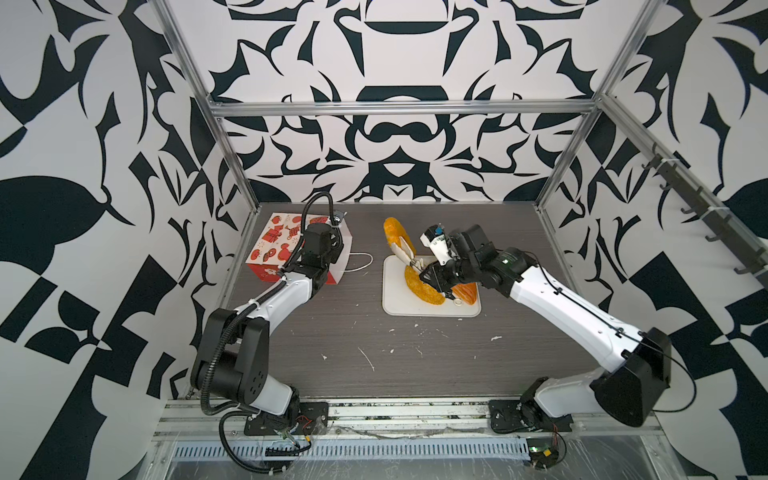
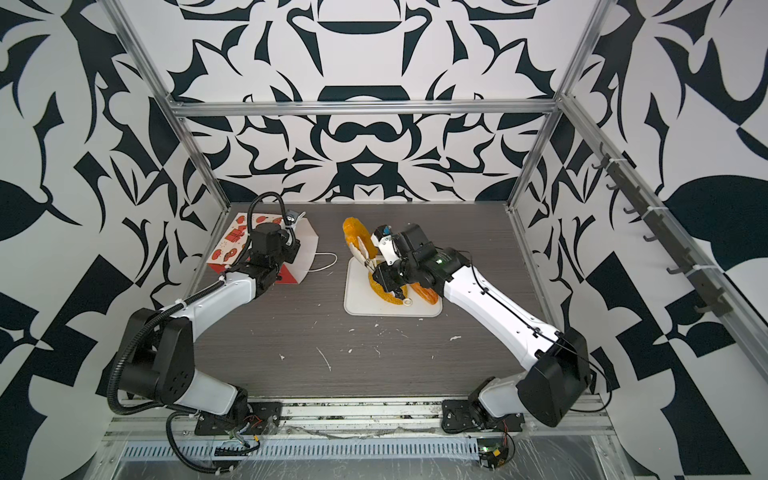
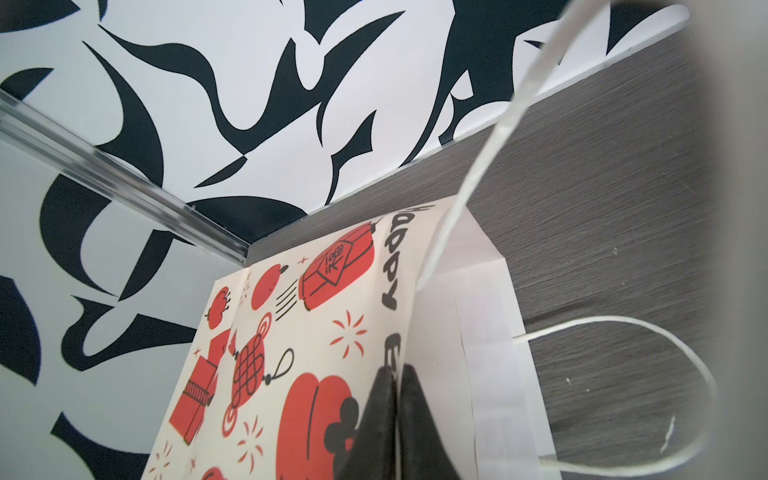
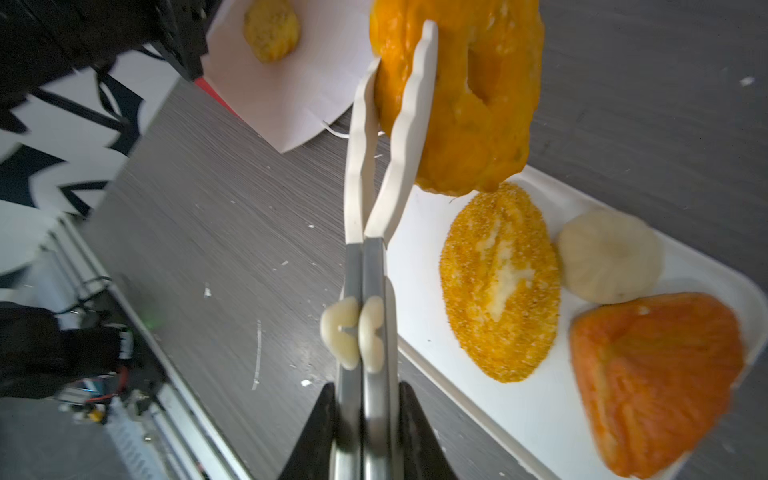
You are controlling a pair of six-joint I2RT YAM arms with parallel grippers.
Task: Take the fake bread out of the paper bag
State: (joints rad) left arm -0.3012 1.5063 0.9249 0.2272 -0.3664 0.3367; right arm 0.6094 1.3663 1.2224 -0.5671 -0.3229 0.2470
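Left wrist view: the left gripper is clenched on the upper rim of the paper bag, one black finger on the printed outside, the other on the white inside. The bag lies on its side on the grey wood-grain table. Running away from the jaws along that rim are black letters, seen sideways, that seem to read "Happy". More letters right at the fingertips are partly hidden. Further out, red drawings show a lantern bearing a character too small to read, a knot charm and round fruit. One white cord handle loops on the table beside the jaws.

In the right wrist view the right gripper grasps the metal arms of a pair of tongs. At the far end from the jaws, the tongs' white scalloped tips pinch the golden twisted ring, which is lifted off the table. Beside the tongs lies the white tray, carrying the yellow-orange flaky piece, the pale cream bun and the orange-brown loaf. Well beyond the tips, the golden croissant rests on the bag's white inside.

In both top views the bag and the tray lie well apart.
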